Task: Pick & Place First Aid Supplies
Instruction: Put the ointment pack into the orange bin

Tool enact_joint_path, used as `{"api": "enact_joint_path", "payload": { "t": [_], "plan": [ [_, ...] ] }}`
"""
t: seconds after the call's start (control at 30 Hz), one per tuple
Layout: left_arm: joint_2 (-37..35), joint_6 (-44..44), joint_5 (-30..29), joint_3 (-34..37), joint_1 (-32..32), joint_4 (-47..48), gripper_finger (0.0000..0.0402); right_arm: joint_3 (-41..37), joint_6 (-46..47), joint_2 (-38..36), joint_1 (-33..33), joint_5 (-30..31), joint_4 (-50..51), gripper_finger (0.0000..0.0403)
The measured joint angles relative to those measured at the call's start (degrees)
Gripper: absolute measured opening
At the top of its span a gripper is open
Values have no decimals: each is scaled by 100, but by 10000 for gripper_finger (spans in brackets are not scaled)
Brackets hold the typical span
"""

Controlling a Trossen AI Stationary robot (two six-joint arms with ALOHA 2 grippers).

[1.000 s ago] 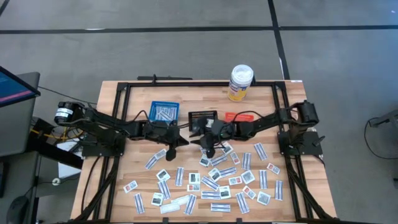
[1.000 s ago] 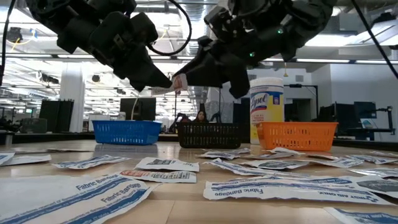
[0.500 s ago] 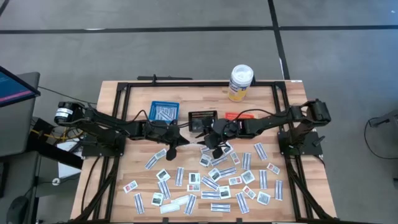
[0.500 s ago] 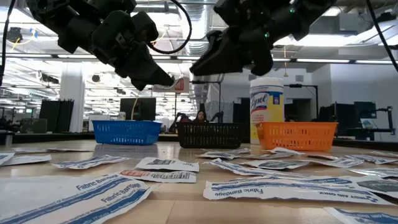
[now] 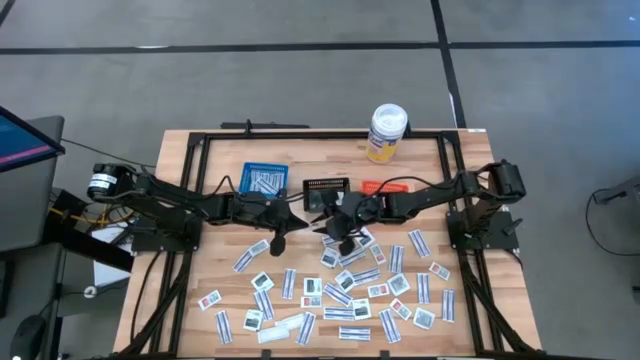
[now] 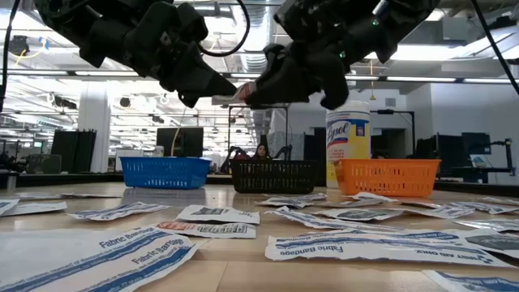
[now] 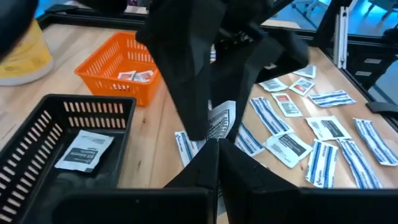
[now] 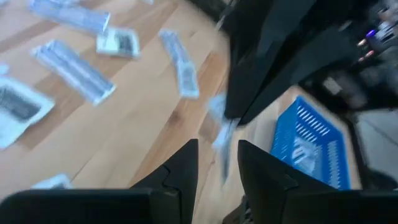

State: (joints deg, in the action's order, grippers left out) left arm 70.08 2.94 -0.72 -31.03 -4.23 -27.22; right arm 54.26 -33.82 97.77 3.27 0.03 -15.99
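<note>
You've barely dented this one. The wooden table [image 5: 200,270] has dozens of small flat white first aid packets [image 5: 350,290] spread over its front half, while only a few sit in the blue plastic basket [image 5: 265,179], the black mesh basket [image 7: 37,134] and the orange plastic basket [image 7: 121,62].

Both arms meet mid-table, just in front of the black basket. Your left gripper [image 7: 214,144] has its fingers pinched nearly closed on one small white printed packet [image 7: 221,121], held up off the table. Your right gripper [image 8: 214,146] is nosed in right beside that packet, fingers spread a little with the packet's edge between them. Looks like a handoff, though I can't tell if the right one is gripping.
</note>
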Motion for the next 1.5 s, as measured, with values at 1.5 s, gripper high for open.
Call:
{"api": "enact_joint_path", "payload": {
  "t": [1.5],
  "plan": [
    [4,-4472,-2989,2,-587,-441,106,-24,3333,-729,-501,527,919,1]
  ]
}}
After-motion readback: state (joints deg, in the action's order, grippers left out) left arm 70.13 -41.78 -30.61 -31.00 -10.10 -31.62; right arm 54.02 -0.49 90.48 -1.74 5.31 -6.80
